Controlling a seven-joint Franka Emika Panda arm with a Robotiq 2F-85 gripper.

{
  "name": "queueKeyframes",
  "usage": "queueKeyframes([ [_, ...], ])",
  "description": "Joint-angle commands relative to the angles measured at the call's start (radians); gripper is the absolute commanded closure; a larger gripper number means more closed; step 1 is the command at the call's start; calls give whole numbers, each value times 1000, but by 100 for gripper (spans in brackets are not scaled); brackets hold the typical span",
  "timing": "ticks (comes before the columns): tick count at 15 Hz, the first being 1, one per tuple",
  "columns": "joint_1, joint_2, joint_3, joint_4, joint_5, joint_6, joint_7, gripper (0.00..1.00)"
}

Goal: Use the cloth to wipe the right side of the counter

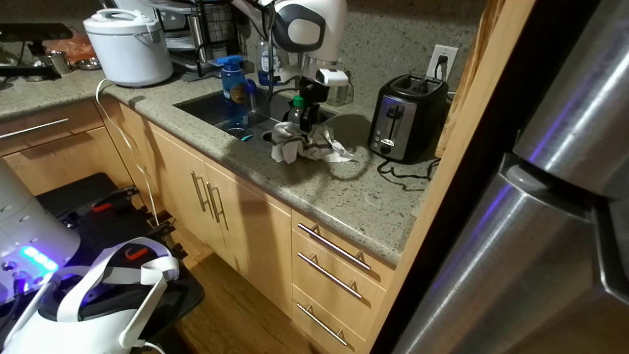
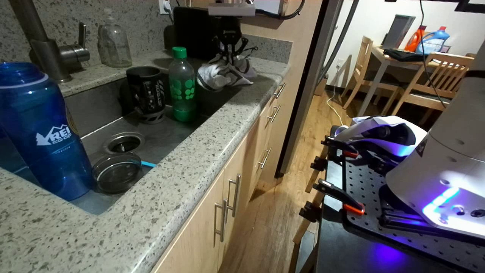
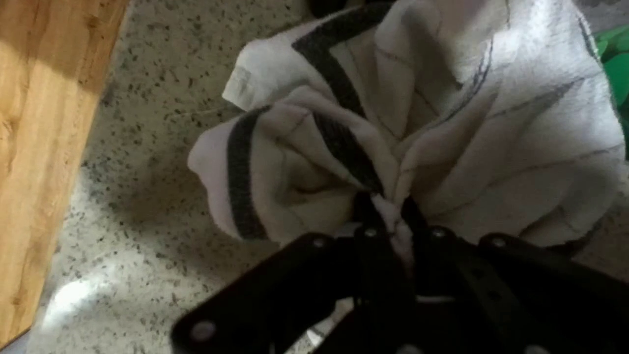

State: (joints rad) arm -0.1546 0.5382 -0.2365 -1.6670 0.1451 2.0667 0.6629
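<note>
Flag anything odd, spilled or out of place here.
A white cord droops off the counter beside the rice cooker, down past the cabinet fronts, where it might snag. No spill or damage stands out.

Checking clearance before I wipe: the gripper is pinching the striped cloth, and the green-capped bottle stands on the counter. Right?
Not quite: the green-capped bottle stands in the sink, not on the counter, as an exterior view shows. The gripper is pinching the striped cloth.

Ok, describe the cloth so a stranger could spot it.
Follow the counter to the end of the sink nearest the black toaster. There the gripper pinches the crumpled cloth. Its striped, pale fabric sets it apart from the green-capped bottle beside it.
</note>
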Motion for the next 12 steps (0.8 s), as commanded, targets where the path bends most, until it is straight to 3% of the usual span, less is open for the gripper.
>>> queueKeyframes([
  [1, -7, 11, -4, 21, 2, 38, 26, 96],
  [2, -7, 11, 1, 10, -2, 23, 10, 87],
  [6, -9, 11, 1, 13, -2, 32, 10, 87],
  [7, -9, 11, 1, 13, -2, 32, 10, 97],
  [12, -1, 122, -3, 125, -8, -2, 62, 97],
])
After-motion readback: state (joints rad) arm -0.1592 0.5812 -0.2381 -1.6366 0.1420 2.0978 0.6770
